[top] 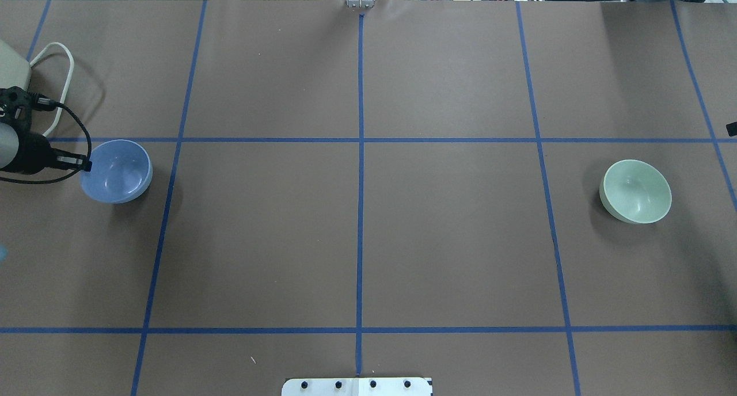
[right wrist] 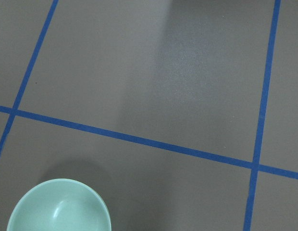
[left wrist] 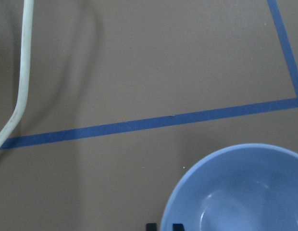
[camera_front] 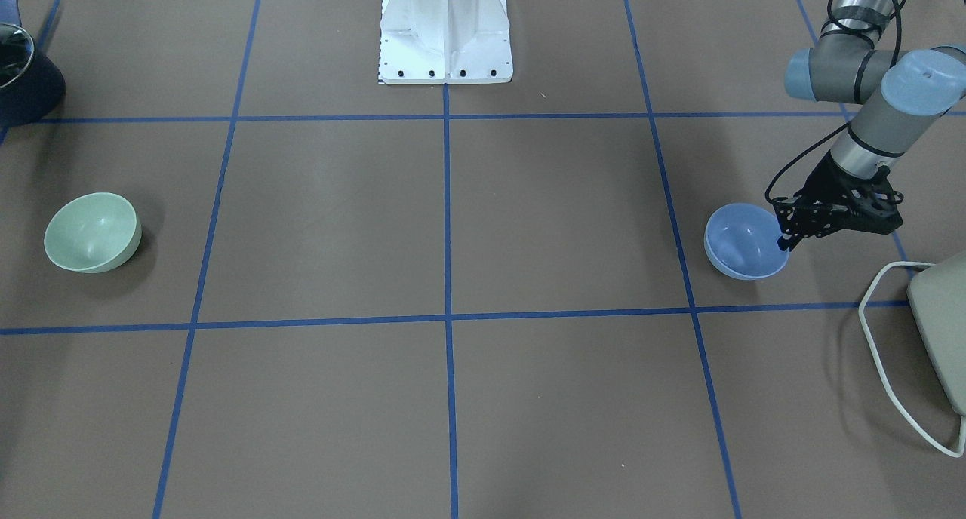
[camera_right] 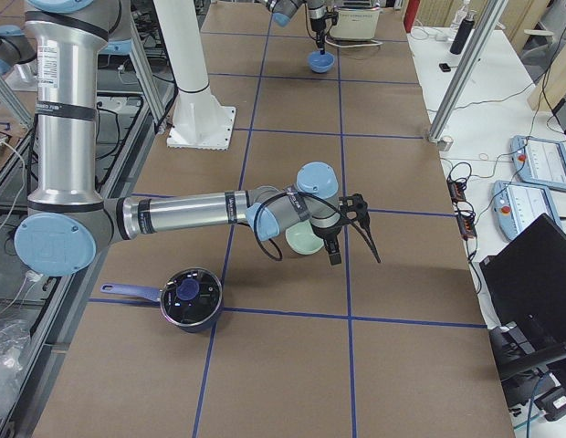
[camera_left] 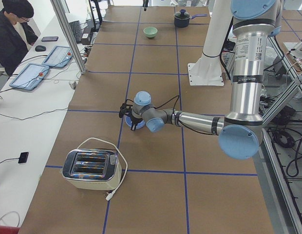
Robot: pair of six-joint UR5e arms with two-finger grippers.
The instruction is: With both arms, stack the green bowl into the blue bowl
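Note:
The blue bowl (camera_front: 743,241) sits on the brown table on my left side; it also shows in the overhead view (top: 117,171) and the left wrist view (left wrist: 245,192). My left gripper (camera_front: 785,241) is at the bowl's outer rim, one finger on each side of it, shut on the rim. The green bowl (camera_front: 92,232) sits upright on my right side, also in the overhead view (top: 636,191) and low left in the right wrist view (right wrist: 60,207). My right gripper (camera_right: 354,251) hovers beside the green bowl; I cannot tell whether it is open or shut.
A cream toaster (top: 11,68) with a white cable (top: 66,73) stands just beyond the blue bowl. A dark lidded pot (camera_right: 190,297) sits near the green bowl, towards the table's right end. The white robot base (camera_front: 445,36) stands mid-table at my edge.

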